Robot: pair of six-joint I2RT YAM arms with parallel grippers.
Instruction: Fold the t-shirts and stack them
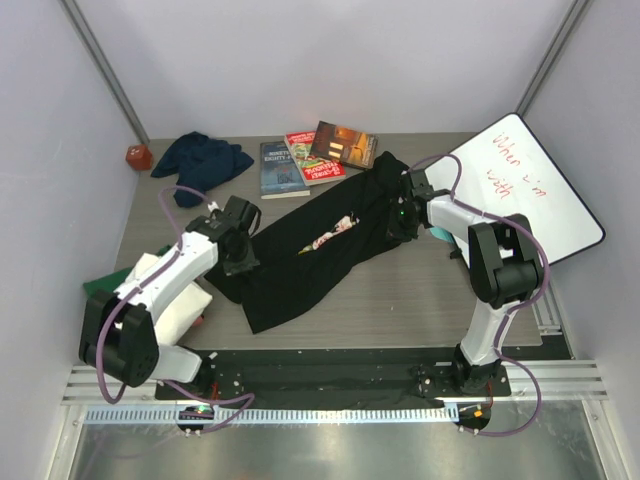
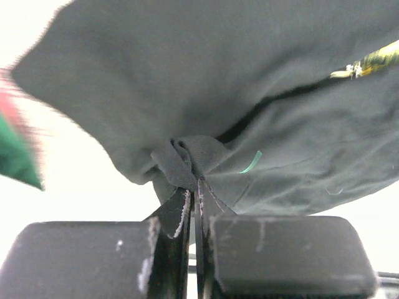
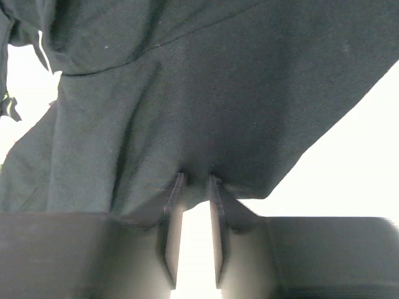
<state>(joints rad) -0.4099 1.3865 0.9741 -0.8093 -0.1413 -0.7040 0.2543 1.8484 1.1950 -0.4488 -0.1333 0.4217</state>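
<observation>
Cloth of the black printed t-shirt [image 1: 300, 270], stretched diagonally across the worktop [image 1: 400, 300], was clenched at its near-left end by the left fingers [image 2: 174, 218]. The right fingers [image 3: 218, 237] stood slightly apart at its far-right edge, their grip impossible to tell.

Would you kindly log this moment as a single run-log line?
left claw: shut on black rose-print t-shirt | right claw: at its opposite end, grip unclear | navy t-shirt: crumpled, far left, untouched
</observation>
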